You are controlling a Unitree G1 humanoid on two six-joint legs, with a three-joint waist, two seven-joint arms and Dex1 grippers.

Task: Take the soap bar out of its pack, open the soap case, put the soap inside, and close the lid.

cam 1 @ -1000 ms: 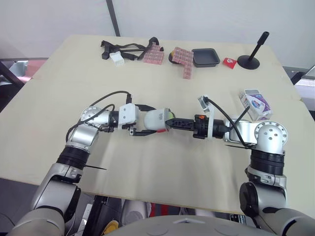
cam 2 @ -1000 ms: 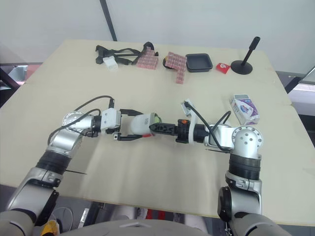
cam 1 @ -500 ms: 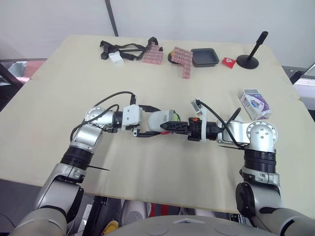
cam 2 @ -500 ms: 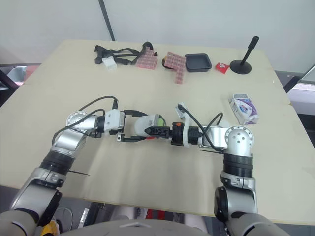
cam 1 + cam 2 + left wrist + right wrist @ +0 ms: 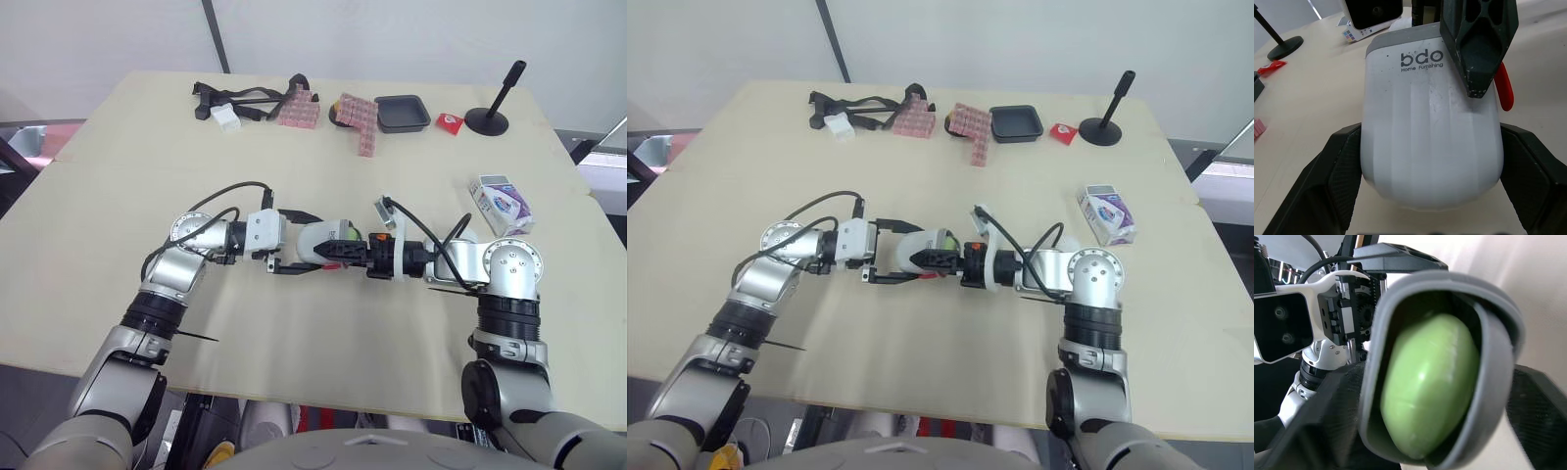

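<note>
- Beige table (image 5: pixel 108 196) first: on your far left lies a black strap (image 5: pixel 245 95) with a small white block, and pink blocks (image 5: pixel 300 108) sit just right of it.
- Your left gripper (image 5: pixel 313 243) reaches in from the left. Its fingers (image 5: pixel 1344 169) are pinching the soap case (image 5: pixel 1430 132), one on the near flank and one on the far flank.
- You find the white case at the middle of the table, between the two grippers. Its long axis runs left to right, and its rounded closed end points left into the left gripper. The grey-rimmed open mouth faces right.
- You can see the green soap (image 5: pixel 1430 382) sitting inside that mouth, lengthwise within the grey rim.
- Your right gripper (image 5: pixel 338 251) meets the case at its mouth end, and part of it lies over the printed top face. You cannot tell whether its jaws press the case or stand clear of it.
- Further right, near the table edge, the soap pack (image 5: pixel 505 204) lies well apart from the case.
- At the far right you have a black tray (image 5: pixel 404 113), a red packet (image 5: pixel 452 121) and a black stand (image 5: pixel 495 110).
</note>
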